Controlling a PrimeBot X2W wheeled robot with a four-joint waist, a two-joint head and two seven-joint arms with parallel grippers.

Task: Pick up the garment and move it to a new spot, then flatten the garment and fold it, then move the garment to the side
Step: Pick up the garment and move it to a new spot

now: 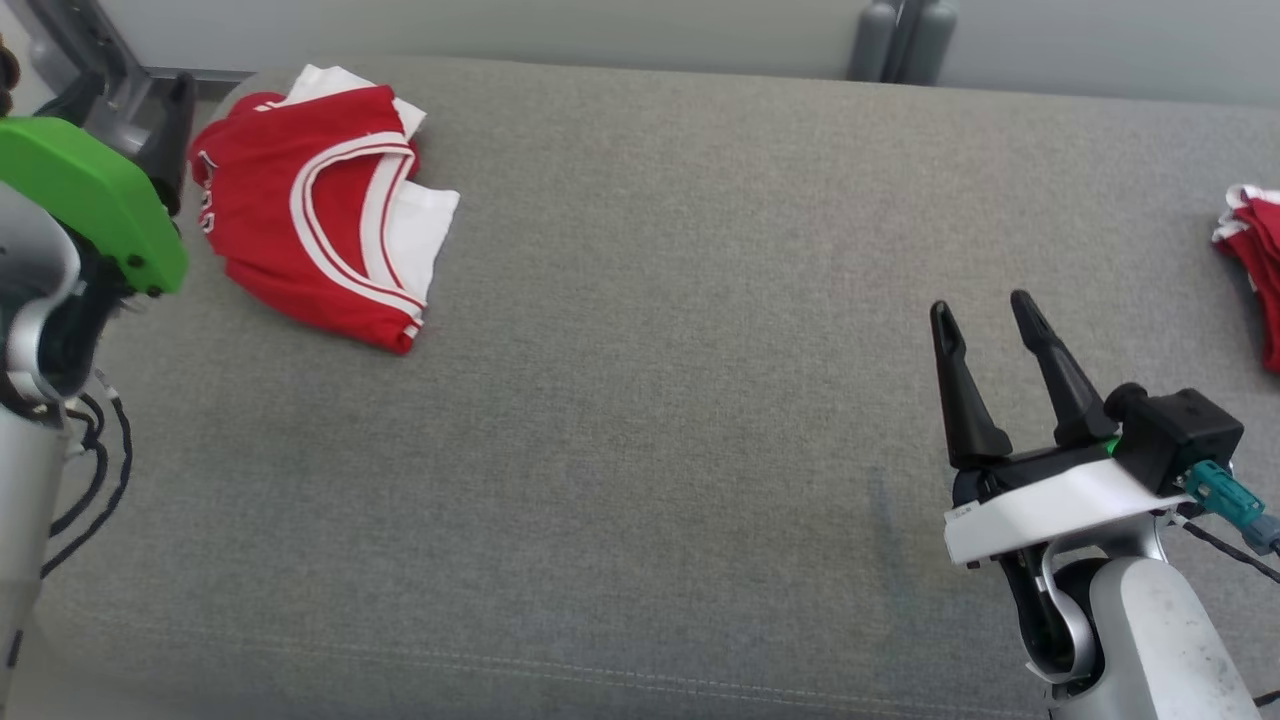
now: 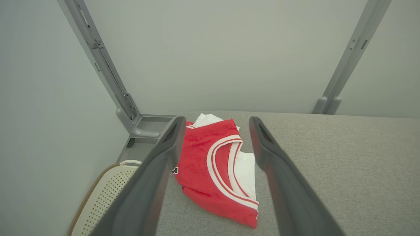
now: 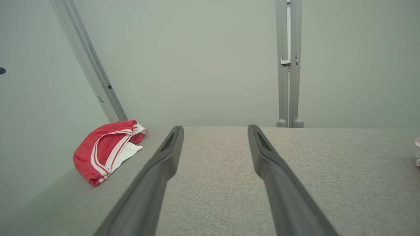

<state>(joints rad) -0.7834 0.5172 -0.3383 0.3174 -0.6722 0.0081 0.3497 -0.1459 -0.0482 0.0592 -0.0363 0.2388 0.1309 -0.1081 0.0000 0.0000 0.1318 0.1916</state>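
Observation:
A red garment (image 1: 310, 210) with white trim lies folded at the far left of the grey fabric table (image 1: 650, 420). My left gripper (image 2: 216, 122) hovers open just short of it, and the garment (image 2: 210, 164) shows between and beyond the two fingers, untouched. The green cover of my left wrist (image 1: 90, 190) stands at the table's left edge. My right gripper (image 1: 981, 305) is open and holds nothing above the front right of the table, far from the garment (image 3: 105, 147).
Another bunched red and white cloth (image 1: 1255, 260) lies at the table's right edge. A perforated cream basket (image 2: 105, 196) sits below the table's left end. Grey frame posts (image 3: 287, 65) stand behind the table against a pale wall.

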